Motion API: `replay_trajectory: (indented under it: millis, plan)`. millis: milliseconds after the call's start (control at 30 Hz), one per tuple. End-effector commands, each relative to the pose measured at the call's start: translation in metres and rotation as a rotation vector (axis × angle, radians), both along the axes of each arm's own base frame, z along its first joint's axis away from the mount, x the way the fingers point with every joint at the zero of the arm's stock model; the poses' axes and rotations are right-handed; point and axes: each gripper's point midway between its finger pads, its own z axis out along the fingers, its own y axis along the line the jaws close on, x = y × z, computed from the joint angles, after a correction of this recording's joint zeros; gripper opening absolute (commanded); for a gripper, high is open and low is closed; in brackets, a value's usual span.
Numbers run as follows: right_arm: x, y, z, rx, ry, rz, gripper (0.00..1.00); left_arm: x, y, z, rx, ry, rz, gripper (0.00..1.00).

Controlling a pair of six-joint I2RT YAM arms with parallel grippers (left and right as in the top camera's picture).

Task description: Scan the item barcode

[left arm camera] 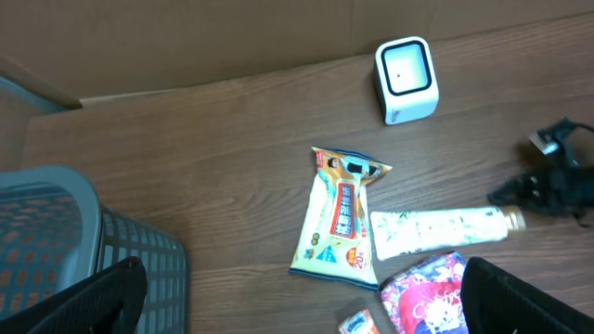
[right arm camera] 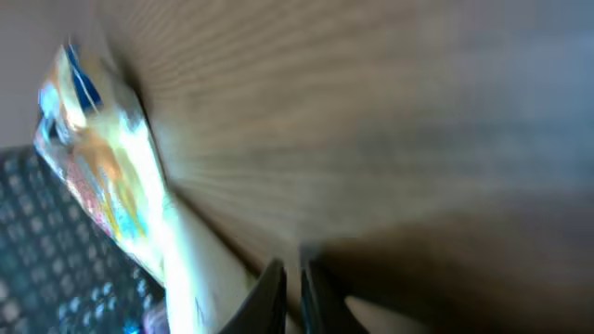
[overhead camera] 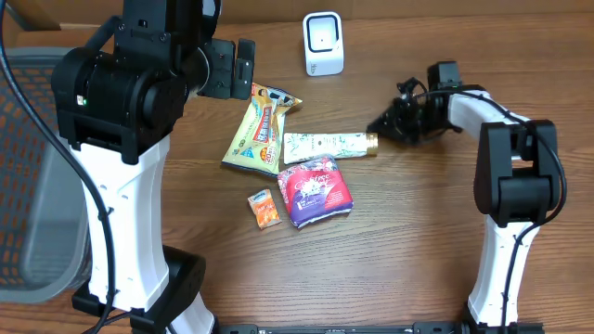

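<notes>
Brown wood-grain table [overhead camera: 418, 241] fills the view, with a grey mesh basket [overhead camera: 28, 167] at its left edge and bare wood to the right and front of the items. A white barcode scanner [overhead camera: 323, 44] stands at the back centre. The white tube [overhead camera: 325, 145], green-printed with a gold cap, lies flat mid-table between a yellow snack pouch [overhead camera: 261, 130] and a purple packet [overhead camera: 316, 190]. The right gripper [overhead camera: 379, 123] sits just beside the cap, jaws nearly together, nothing seen between them. The left gripper [overhead camera: 239, 67] hovers with its jaws spread wide.
</notes>
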Motion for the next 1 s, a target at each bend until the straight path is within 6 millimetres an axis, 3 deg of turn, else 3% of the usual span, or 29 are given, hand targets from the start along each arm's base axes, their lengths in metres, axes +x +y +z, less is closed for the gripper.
replay_trajectory:
  millis: [0,100,233,267,300,333,467,500,533,600,700,800,967]
  plan:
    - [-0.033,-0.008,-0.021,-0.042,0.033,0.106,0.10,0.003,0.002,-0.002,-0.001,0.005,0.017,1.00]
    - [-0.040,-0.008,-0.010,-0.042,-0.008,0.166,0.13,0.003,0.002,-0.002,-0.001,0.006,0.017,0.99]
    - [-0.024,-0.010,0.019,-0.067,-0.182,0.213,0.27,0.003,0.002,-0.002,-0.001,0.005,0.017,1.00]
    - [-0.016,-0.013,0.032,-0.100,-0.239,0.215,0.38,0.003,0.002,-0.002,-0.001,0.005,0.017,1.00]
    - [-0.008,-0.018,0.043,-0.145,-0.289,0.212,0.73,0.003,0.002,-0.002,-0.001,0.005,0.017,1.00]
    - [0.000,-0.022,0.055,-0.189,-0.334,0.206,0.97,0.003,0.002,-0.002,-0.001,0.005,0.017,0.99]
    - [0.032,-0.038,0.123,-0.348,-0.610,0.248,1.00,0.004,0.002,-0.002,-0.002,0.000,0.017,1.00]
    - [0.038,-0.036,0.147,-0.365,-0.711,0.286,1.00,0.005,0.002,-0.001,-0.004,-0.005,0.017,1.00]
    - [0.050,-0.032,0.193,-0.403,-0.899,0.344,1.00,0.007,0.001,0.002,-0.008,-0.018,0.017,1.00]
    - [0.065,-0.026,0.243,-0.443,-1.068,0.375,1.00,0.009,0.000,0.004,-0.012,-0.030,0.017,1.00]
    - [0.078,-0.021,0.294,-0.538,-1.234,0.405,1.00,0.010,0.000,0.005,-0.015,-0.039,0.017,1.00]
    - [0.068,-0.009,0.306,-0.610,-1.277,0.508,1.00,0.010,0.000,0.005,-0.014,-0.038,0.017,1.00]
    - [0.037,-0.011,0.281,-0.614,-1.182,0.660,1.00,0.010,0.006,0.005,0.010,-0.041,0.040,1.00]
